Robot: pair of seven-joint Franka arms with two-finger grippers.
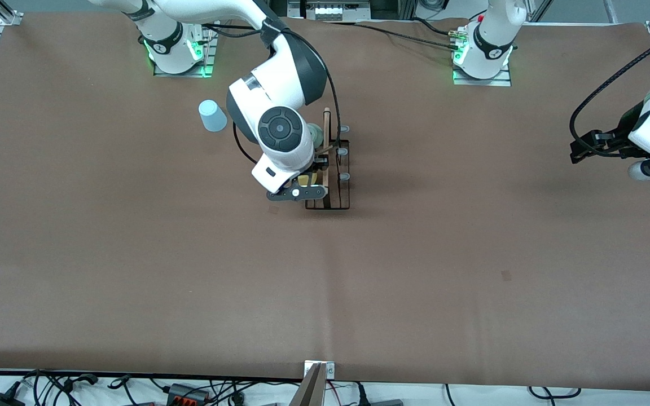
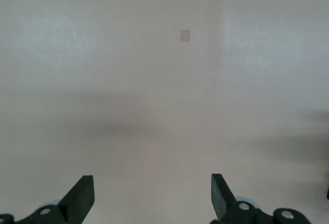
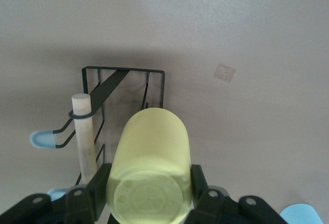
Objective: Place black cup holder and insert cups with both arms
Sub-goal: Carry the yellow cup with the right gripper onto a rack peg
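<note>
From the front view, the black cup holder (image 1: 336, 169) sits mid-worktop, roughly between the two bases, wooden handle running along its top. The right gripper (image 1: 309, 181) is parked right over it with the yellow cup (image 1: 304, 180) in its jaws, mostly hidden under the wrist. A mint cup (image 1: 316, 135) looks like it's already on a peg under the arm, though I only see a sliver. The light blue cup (image 1: 212, 115) stands upside down on the worktop, toward the right arm's end and farther from the camera than the rack. The left gripper (image 1: 587, 148) just waits over bare worktop at its own end.

Left wrist view: left gripper (image 2: 152, 196) with jaws spread wide, nothing between them, only plain worktop (image 2: 154, 80).

Right wrist view: jaws clamped across the yellow cup (image 3: 150, 165) near its closed end, rack (image 3: 123, 100) and handle (image 3: 85, 136) just beside it.

These cups look thin, light and slick, so I'd guess a firm squeeze could dent one; gripping by the stiffer base seems smart. The wire rack looks light enough to skid if bumped.
</note>
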